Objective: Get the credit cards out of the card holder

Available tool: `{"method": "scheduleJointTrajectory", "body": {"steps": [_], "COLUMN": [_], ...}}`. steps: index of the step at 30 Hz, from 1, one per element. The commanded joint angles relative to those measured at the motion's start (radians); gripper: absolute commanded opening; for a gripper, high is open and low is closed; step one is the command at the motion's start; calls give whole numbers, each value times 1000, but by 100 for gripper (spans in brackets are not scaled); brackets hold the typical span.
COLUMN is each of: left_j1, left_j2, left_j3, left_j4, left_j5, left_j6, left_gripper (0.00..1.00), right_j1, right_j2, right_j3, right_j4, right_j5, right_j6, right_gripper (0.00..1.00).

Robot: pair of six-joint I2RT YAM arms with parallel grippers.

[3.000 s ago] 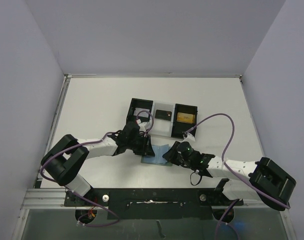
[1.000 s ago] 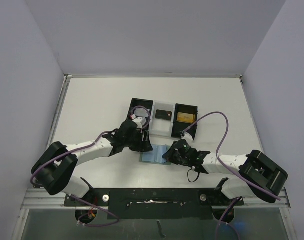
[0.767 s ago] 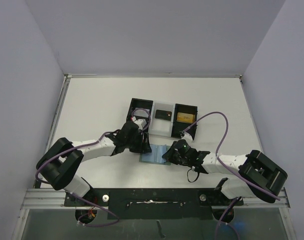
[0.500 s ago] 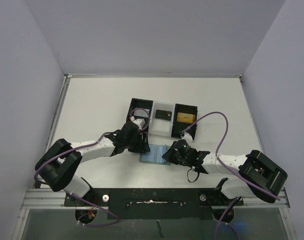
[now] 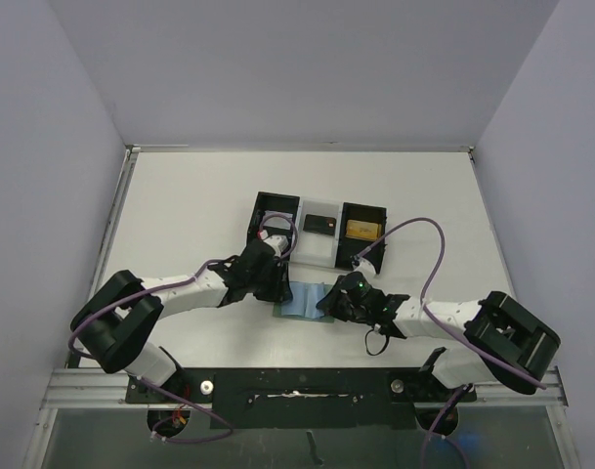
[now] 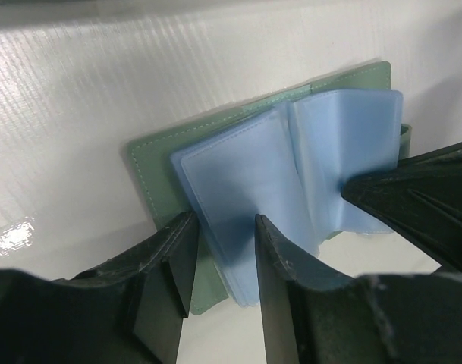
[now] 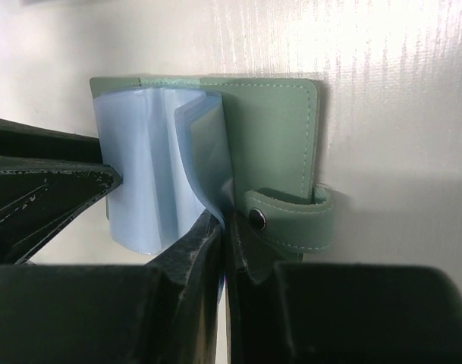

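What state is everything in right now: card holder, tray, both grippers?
card holder: lying open, closing tab unfastened.
blue pockets: fanned up off the cover.
left gripper: jaws open, straddling the pockets' edge.
right gripper: jaws shut on a leaf of the blue pockets.
tray: dark card in middle compartment, gold card in right.

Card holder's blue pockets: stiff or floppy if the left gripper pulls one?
Probably floppy: in the card holder, the blue pockets curl and bow upward. Likely slippery: they look like glossy plastic. Seems light; may slide unless the right gripper pins it.
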Motion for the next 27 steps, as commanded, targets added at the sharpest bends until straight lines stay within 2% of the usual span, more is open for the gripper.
{"method": "scheduleJointTrajectory", "body": {"steps": [1,5,7,9,11,13,15,18,21,24,27], "left_j1": [-10,-10,-10,-9,-7,4,27,76,133,194,213], "left_j2": [-5,15,6,-13,-40,-79,-138,-219,-299,-367,-428], "left_j3": [4,-8,-12,4,25,42,50,55,64,111,161], "left_j4": [80,139,147,110,41,-24,-82,-130,-156,-201,-246], "left_j5": [85,157,157,116,43,-32,-102,-160,-183,-217,-416], "left_j6": [3,-26,-33,-29,-13,-2,5,11,20,30,1], "left_gripper": [34,29,26,26,33,40,53,67,71,72,72], "right_j1": [1,1,1,1,1,0,-4,-23,-69,-128,-176], "right_j2": [45,47,42,24,-19,-77,-143,-251,-344,-426,-501], "right_j3": [20,27,30,42,68,117,176,279,353,409,435], "right_j4": [-15,-16,-19,-45,-117,-260,-438,-709,-804,-788,-711], "right_j5": [-7,-10,-18,-18,6,71,169,334,470,596,712], "right_j6": [-12,-16,-23,-38,-60,-87,-102,-129,-232,-379,-532], "right_gripper": [5,5,5,10,23,46,65,84,94,100,98]}}
